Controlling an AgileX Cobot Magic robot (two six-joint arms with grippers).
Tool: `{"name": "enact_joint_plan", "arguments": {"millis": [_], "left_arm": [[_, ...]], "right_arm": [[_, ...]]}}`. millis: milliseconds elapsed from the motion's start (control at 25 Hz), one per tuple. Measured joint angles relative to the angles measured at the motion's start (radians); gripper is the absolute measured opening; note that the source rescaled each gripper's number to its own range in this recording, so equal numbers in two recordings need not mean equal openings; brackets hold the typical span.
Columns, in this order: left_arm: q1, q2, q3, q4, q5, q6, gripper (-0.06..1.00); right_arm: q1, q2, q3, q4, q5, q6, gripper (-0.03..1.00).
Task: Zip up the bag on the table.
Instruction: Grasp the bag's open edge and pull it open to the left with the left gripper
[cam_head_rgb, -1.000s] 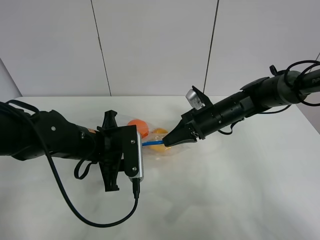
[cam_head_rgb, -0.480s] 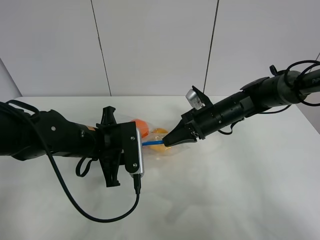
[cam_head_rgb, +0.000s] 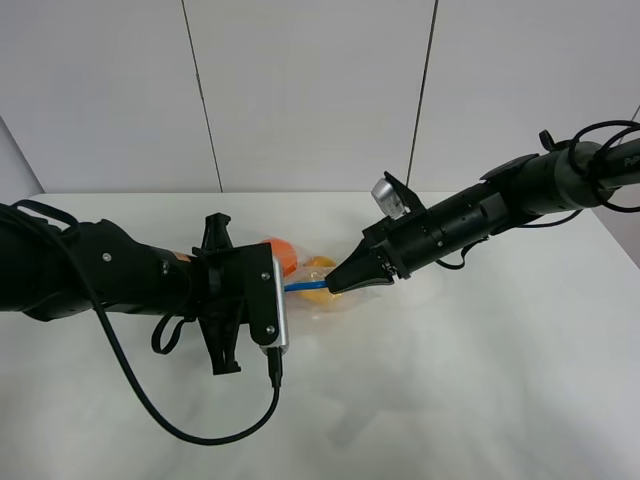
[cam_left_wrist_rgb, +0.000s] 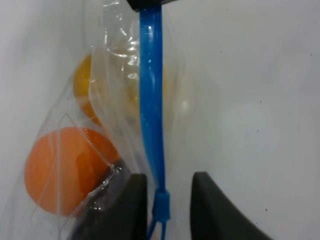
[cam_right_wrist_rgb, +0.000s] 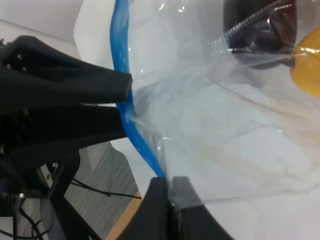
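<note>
the bag (cam_left_wrist_rgb: 117, 75) is clear, crinkly, glossy plastic; its zip strip (cam_left_wrist_rgb: 151, 100) is smooth blue plastic. the table (cam_head_rgb: 450, 390) is plain white, matt and smooth.

Your high camera looks down across the bench (cam_head_rgb: 450, 400) toward the wall (cam_head_rgb: 300, 90), far enough back for the whole work area. Your left wrist camera peers past the left tool (cam_left_wrist_rgb: 167, 197), very close along the bag (cam_left_wrist_rgb: 105, 120) and its blue zip strip (cam_left_wrist_rgb: 151, 100). Your right wrist camera, past the right tool (cam_right_wrist_rgb: 170, 197), faces that same strip from its other end
</note>
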Motion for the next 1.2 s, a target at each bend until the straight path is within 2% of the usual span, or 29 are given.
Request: {"name": "enact_joint_plan", "arguments": {"millis": [120, 200, 360, 560, 680, 1200], "left_arm": [[0.0, 0.0, 0.0, 0.0, -0.007, -0.021, 0.04], [0.0, 0.0, 0.0, 0.0, -0.007, -0.029, 0.01], [0.0, 0.0, 0.0, 0.0, -0.014, -0.03, 0.0], [0.0, 0.0, 0.0, 0.0, -0.073, -0.028, 0.0], [0.017, 0.0, 0.0, 0.0, -0.091, 0.002, 0.0], [0.273, 0.0, 0.0, 0.002, -0.108, 0.111, 0.0]], "right_arm": [[0.0, 0.0, 0.0, 0.0, 0.0, 0.0, 0.0], [0.0, 0.0, 0.0, 0.0, 0.0, 0.0, 0.0], [0.0, 0.0, 0.0, 0.0, 0.0, 0.0, 0.0], [-0.001, 0.0, 0.0, 0.008, 0.0, 0.0, 0.0], [-0.001, 0.0, 0.0, 0.019, 0.0, 0.0, 0.0], [0.001, 0.0, -0.001, 0.053, -0.002, 0.0, 0.0]]}}
